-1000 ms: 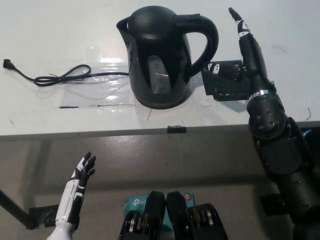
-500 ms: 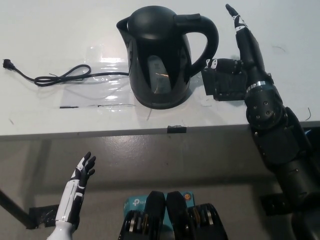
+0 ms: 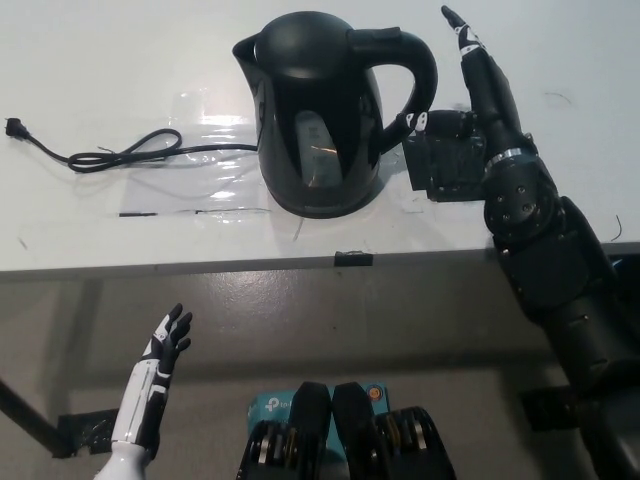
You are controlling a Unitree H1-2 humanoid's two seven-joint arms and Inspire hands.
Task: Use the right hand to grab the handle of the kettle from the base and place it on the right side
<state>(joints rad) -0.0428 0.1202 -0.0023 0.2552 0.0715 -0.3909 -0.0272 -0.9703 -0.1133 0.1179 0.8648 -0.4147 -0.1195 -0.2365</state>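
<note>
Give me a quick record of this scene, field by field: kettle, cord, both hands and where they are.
kettle: black kettle upright on the white table, handle facing the right hand
cord: black power cord lying on the table to the kettle's left
right hand: black right hand open beside the handle, not gripping it
left hand: white left hand open, below the table edge

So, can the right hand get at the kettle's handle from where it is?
Probably yes. The right hand is open just right of the handle, with nothing between them. The kettle stands upright, handle facing that hand.
</note>
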